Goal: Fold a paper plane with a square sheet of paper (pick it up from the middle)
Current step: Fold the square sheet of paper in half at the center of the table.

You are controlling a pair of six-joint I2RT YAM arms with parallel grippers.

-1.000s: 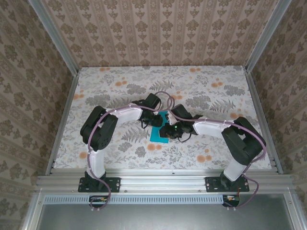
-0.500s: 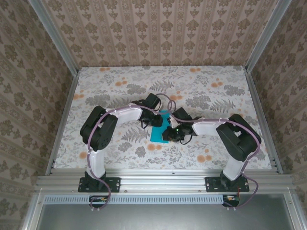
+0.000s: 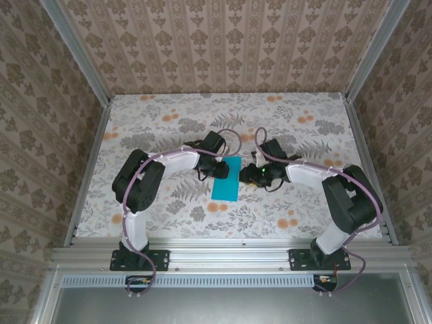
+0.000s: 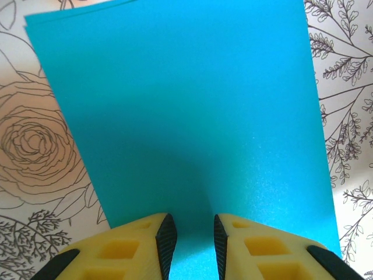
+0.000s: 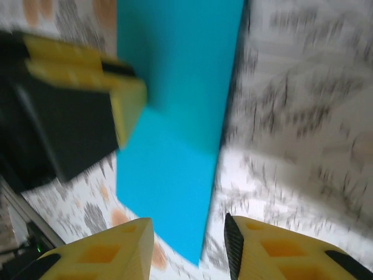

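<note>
A thin teal-blue paper sheet (image 4: 186,116) lies under our narrowly parted left hand (image 4: 190,233). Our right hand (image 5: 189,233), spread, hovers beside it.

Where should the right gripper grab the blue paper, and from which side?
Probably the long right edge of the paper, near its middle, coming in low from the right. It lies flat on the table, so nothing stands up to pinch from above, and the left gripper sits over the left side. The right gripper hangs open beside that free edge.
</note>
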